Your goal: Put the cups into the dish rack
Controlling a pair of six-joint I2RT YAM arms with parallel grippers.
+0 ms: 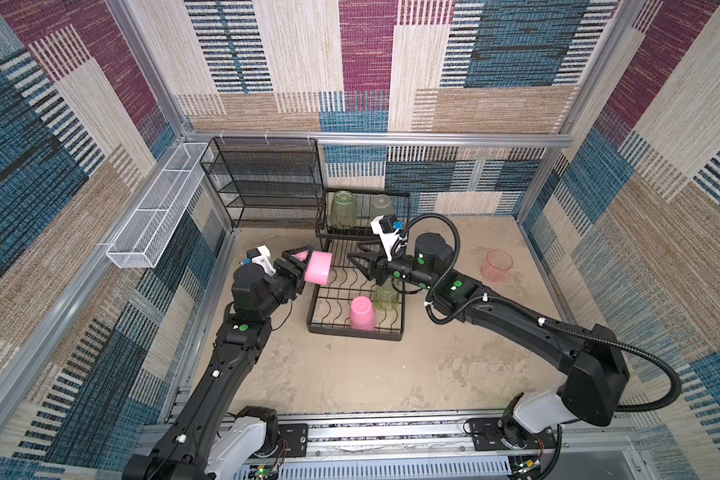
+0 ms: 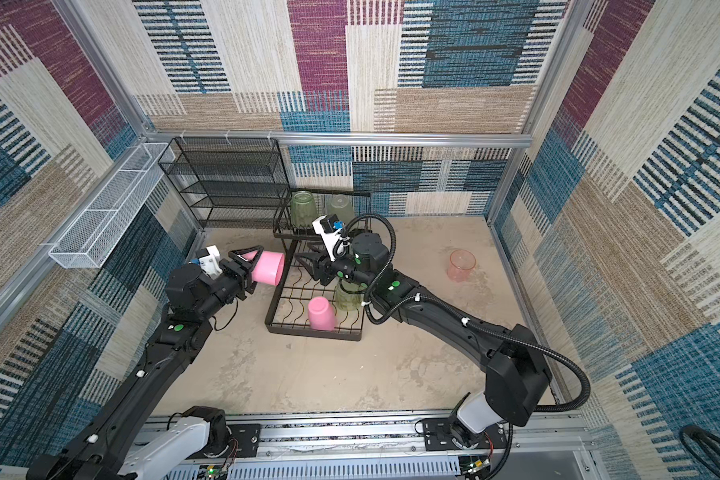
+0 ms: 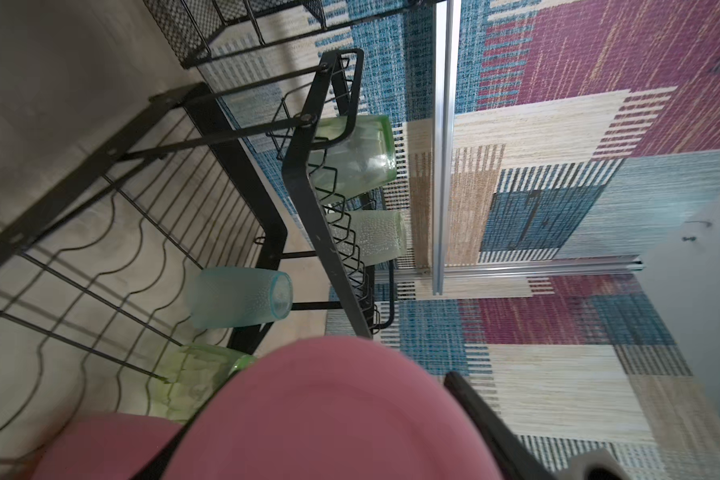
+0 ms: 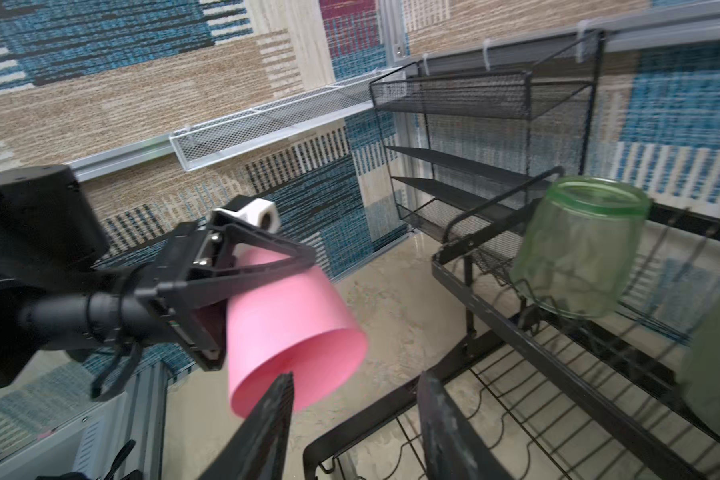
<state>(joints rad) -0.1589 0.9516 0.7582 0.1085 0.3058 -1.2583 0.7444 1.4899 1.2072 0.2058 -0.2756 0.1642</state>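
The black dish rack [image 1: 333,329] sits toward the far side of the table [image 1: 391,374]. At its left edge, the left gripper [image 1: 308,268] clamps an opaque pink cup [image 1: 319,268] held sideways. The right gripper [image 1: 355,264] hangs over the tray, jaws apart and empty. A green cup [image 1: 343,208] and a paler green cup [image 1: 381,206] stand inverted on the raised shelf. A second pink cup [image 1: 361,313], a ribbed green cup [image 1: 385,297] and a teal cup [image 3: 238,297] are on the tray. A clear pink cup [image 1: 496,266] stands upright, well right of the rack.

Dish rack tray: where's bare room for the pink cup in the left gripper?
Free: the tray's left strip, between its left rim and the upturned pink cup; also its middle rows, beyond that cup. Crowded: right side, green cup and teal cup; right gripper hangs over the far rows.
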